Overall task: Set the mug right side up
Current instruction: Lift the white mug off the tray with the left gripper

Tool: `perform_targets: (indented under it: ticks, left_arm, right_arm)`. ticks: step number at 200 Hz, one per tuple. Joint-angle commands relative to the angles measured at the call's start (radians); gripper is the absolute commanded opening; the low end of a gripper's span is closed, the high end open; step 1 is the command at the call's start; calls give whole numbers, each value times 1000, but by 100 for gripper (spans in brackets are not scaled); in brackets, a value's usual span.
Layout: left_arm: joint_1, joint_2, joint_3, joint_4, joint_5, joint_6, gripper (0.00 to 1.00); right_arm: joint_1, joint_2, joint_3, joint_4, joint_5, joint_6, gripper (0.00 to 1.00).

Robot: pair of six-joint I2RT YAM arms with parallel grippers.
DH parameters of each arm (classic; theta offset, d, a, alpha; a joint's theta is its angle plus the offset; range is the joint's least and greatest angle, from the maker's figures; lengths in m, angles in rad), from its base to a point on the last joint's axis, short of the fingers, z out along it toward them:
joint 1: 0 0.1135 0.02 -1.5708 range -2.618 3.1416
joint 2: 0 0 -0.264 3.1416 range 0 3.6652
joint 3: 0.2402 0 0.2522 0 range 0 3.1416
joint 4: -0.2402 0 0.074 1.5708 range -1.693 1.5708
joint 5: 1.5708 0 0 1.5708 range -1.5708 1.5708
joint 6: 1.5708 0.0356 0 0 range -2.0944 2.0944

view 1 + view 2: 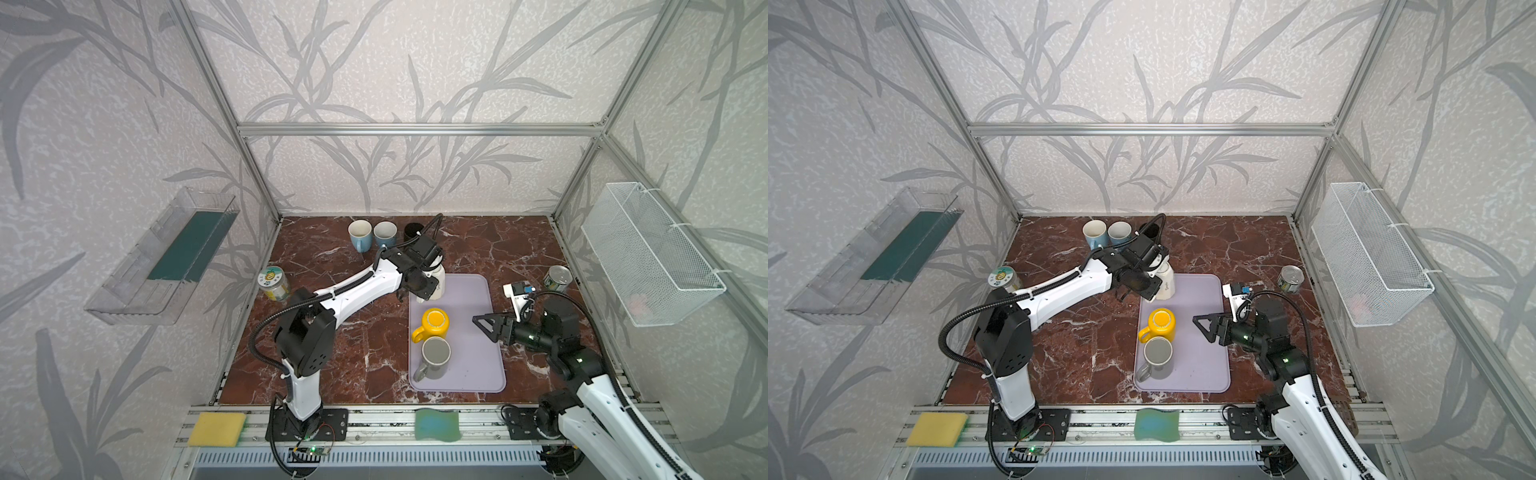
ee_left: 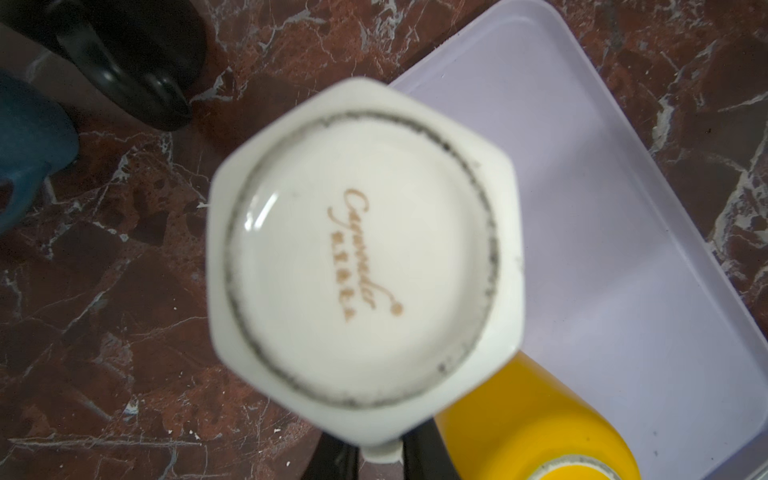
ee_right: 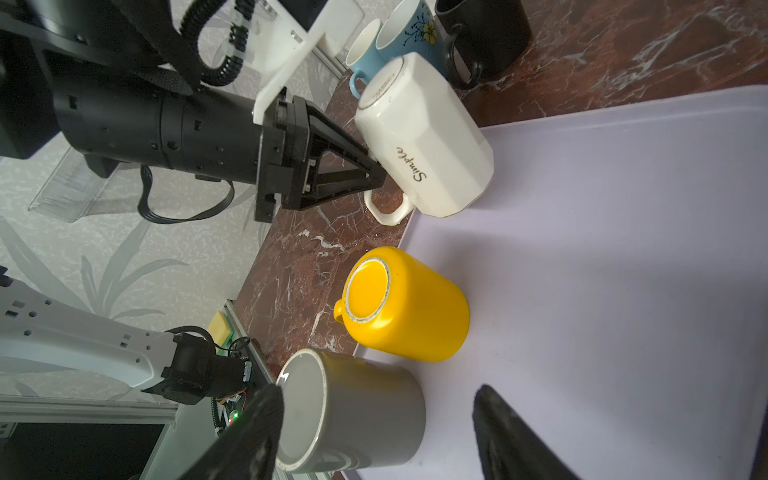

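A white faceted mug (image 1: 437, 283) (image 1: 1167, 283) sits upside down and tilted at the far left corner of the lavender tray (image 1: 478, 365). In the left wrist view its round base (image 2: 361, 249) fills the middle. My left gripper (image 3: 376, 171) (image 2: 382, 457) is shut on the mug's white handle (image 3: 386, 210). A yellow mug (image 1: 434, 324) (image 3: 407, 303) and a grey mug (image 1: 435, 357) (image 3: 361, 407) stand base up on the tray. My right gripper (image 1: 484, 326) (image 1: 1204, 326) (image 3: 378, 392) hangs open above the tray, right of the yellow mug, holding nothing.
Two blue mugs (image 1: 360, 235) (image 1: 384, 233) and a black mug (image 1: 413, 230) stand upright at the back. Cans sit at the left (image 1: 274, 283) and right (image 1: 557, 280). A wire basket (image 1: 652, 253) and a clear bin (image 1: 162, 257) hang on the side walls.
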Motion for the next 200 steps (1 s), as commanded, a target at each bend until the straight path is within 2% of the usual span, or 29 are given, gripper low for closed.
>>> perform_targets:
  ticks: [1,109,196,200]
  left_arm:
    - [2,-92,-14,119,14,-18,0]
    - [9,-185,-43,277,94,-111,0]
    - [16,-239,-55,392,182,-175,0]
    - [17,-242,-57,397,187,-179,0]
  right_arm:
    - [-2,-1,-14,42,-7,15,72]
    - [-2,39,-41,185,1,77,68]
    - [-2,159,-21,408,-26,120,65]
    - [-2,165,-20,423,-28,150,65]
